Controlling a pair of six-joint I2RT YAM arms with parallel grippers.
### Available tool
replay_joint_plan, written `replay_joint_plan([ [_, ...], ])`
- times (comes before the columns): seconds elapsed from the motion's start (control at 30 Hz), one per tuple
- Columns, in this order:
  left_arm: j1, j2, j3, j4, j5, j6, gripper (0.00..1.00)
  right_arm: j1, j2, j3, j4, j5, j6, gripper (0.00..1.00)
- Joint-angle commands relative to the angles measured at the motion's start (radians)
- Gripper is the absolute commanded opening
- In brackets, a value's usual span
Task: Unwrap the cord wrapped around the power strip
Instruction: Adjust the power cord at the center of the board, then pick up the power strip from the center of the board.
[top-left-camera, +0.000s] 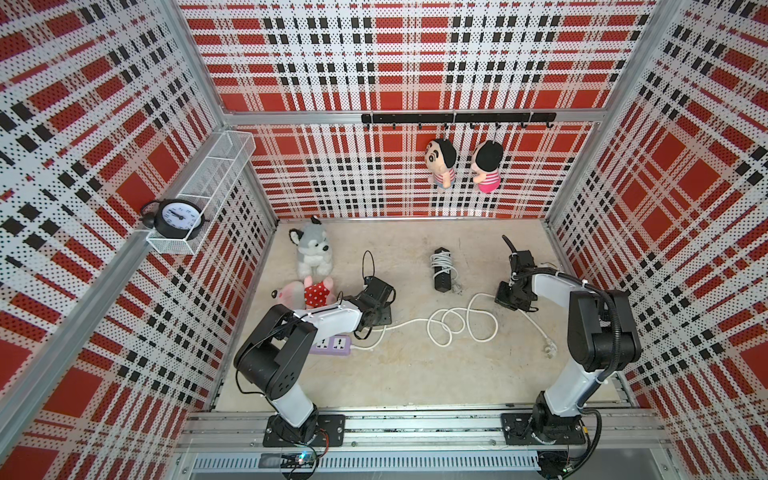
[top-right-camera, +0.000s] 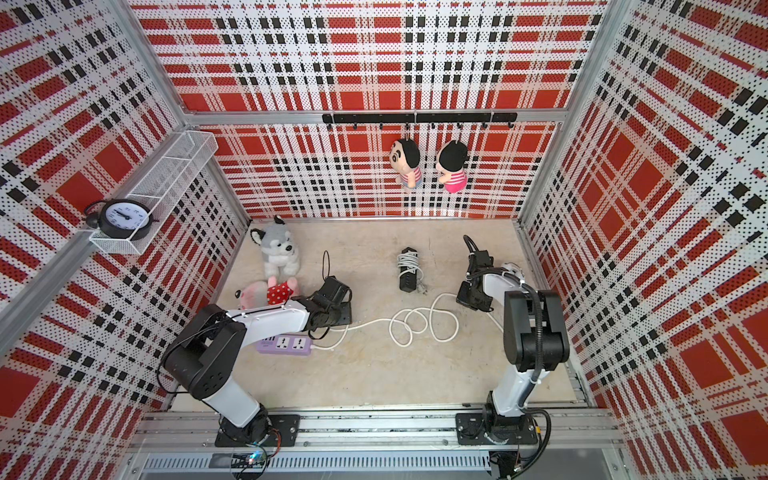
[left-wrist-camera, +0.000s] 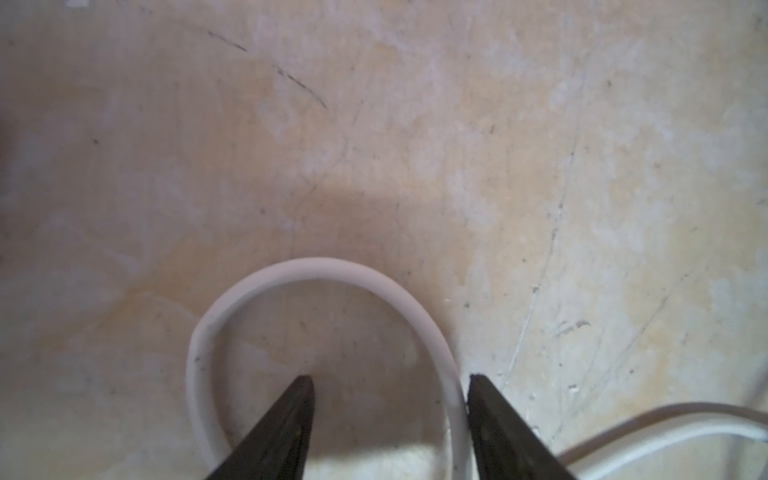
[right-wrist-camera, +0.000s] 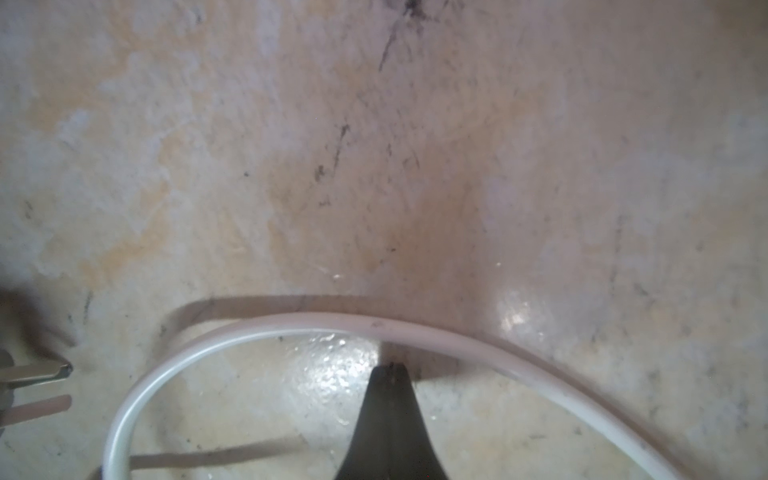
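A black power strip (top-left-camera: 442, 280) (top-right-camera: 407, 281) lies at mid-floor with a white cord (top-left-camera: 441, 262) wrapped around it. A purple power strip (top-left-camera: 332, 345) (top-right-camera: 286, 345) sits under my left arm. Its loose white cord (top-left-camera: 409, 322) (top-right-camera: 370, 323) runs right in loops to a plug (top-left-camera: 550, 349). My left gripper (top-left-camera: 380, 318) (left-wrist-camera: 390, 380) points down, open, with a bend of loose cord (left-wrist-camera: 324, 264) lying against the inside of one finger. My right gripper (top-left-camera: 513, 299) (right-wrist-camera: 390, 368) is shut on nothing, its tips just short of a cord loop (right-wrist-camera: 291, 322).
A husky plush (top-left-camera: 311, 249) and a pink plush (top-left-camera: 307, 291) lie at the left of the floor. Two dolls (top-left-camera: 440, 162) hang on the back wall. A clock (top-left-camera: 178, 216) sits in a wire basket on the left wall. Metal plug prongs (right-wrist-camera: 37, 372) show in the right wrist view.
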Motion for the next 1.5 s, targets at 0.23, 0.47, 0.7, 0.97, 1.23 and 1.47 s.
replay_joint_plan([
  [0.23, 0.027, -0.022, -0.030, -0.023, -0.024, 0.021, 0.62, -0.072, -0.044, -0.070, 0.004, 0.096, -0.051, 0.06],
  [0.47, 0.028, 0.022, 0.012, -0.025, -0.027, 0.043, 0.62, -0.158, -0.080, -0.078, -0.008, 0.150, -0.095, 0.07],
  [0.7, 0.039, 0.018, 0.011, -0.027, -0.038, 0.057, 0.62, -0.209, -0.074, -0.070, -0.015, 0.166, -0.144, 0.07],
  [0.97, -0.041, 0.000, 0.184, -0.052, -0.022, 0.138, 0.76, -0.061, -0.196, 0.010, -0.093, 0.063, -0.152, 0.18],
  [1.23, -0.028, -0.041, 0.366, -0.069, 0.044, 0.196, 0.99, 0.189, -0.215, 0.126, -0.084, 0.000, -0.141, 0.64],
  [1.47, 0.019, -0.075, 0.383, -0.071, 0.058, 0.192, 0.98, 0.326, -0.011, 0.305, 0.107, -0.096, -0.138, 0.85],
])
